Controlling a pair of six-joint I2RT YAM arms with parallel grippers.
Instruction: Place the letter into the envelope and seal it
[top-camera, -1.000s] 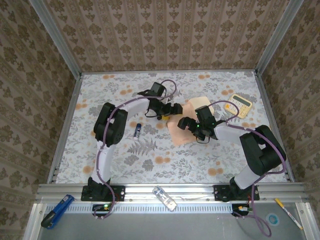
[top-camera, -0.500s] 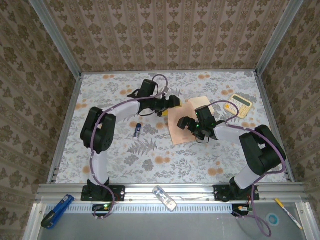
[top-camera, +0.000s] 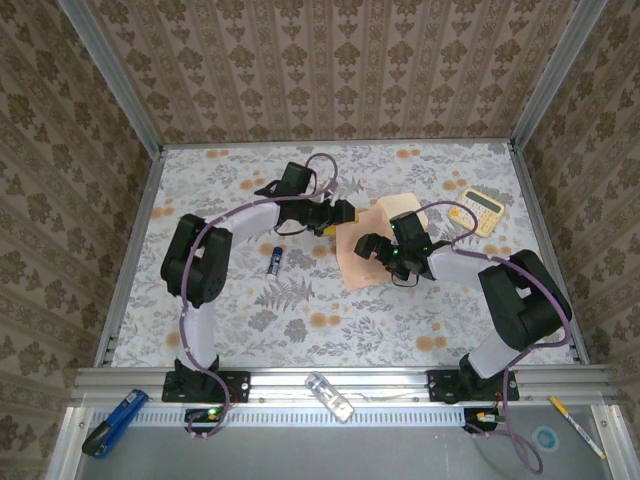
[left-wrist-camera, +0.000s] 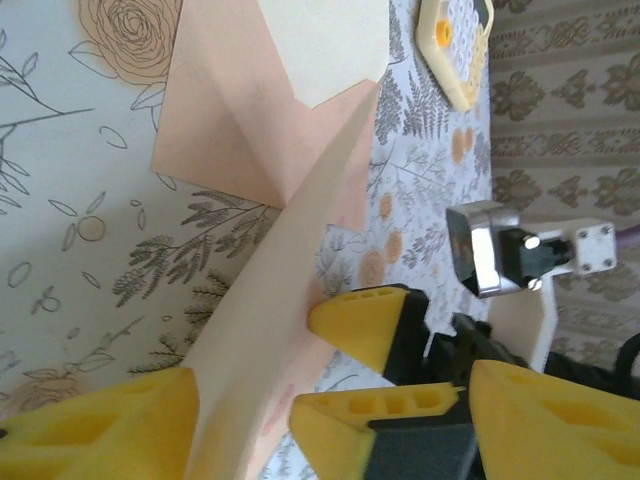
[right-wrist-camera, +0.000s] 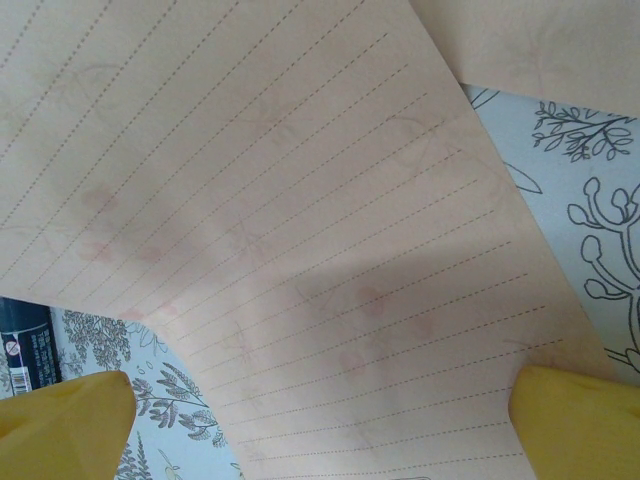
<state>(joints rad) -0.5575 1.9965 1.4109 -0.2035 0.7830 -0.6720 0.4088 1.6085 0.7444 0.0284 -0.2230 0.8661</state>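
The envelope (left-wrist-camera: 240, 120) lies flat on the floral table, salmon with its pale cream flap (left-wrist-camera: 325, 45) open; from above it shows at the far side (top-camera: 400, 205). The letter (top-camera: 358, 262), a peach lined sheet (right-wrist-camera: 300, 230), lies just in front of it. Its left edge curls up off the table (left-wrist-camera: 270, 370) between the fingers of my left gripper (top-camera: 343, 212), close to the left one (left-wrist-camera: 90, 425); the jaws stand apart. My right gripper (top-camera: 374, 247) hovers wide open over the letter, fingertips (right-wrist-camera: 70, 420) at either side, gripping nothing.
A yellow calculator (top-camera: 482, 210) lies at the right of the envelope. A small dark tube (top-camera: 274, 259) lies to the left of the letter. A blue tool (top-camera: 110, 420), a clear bottle (top-camera: 330, 396) and a pen (top-camera: 575, 425) rest along the front rail.
My left arm raised its gripper at the letter's left edge, and its jaws have narrowed. That edge has lifted and shifted. The right arm has barely moved.
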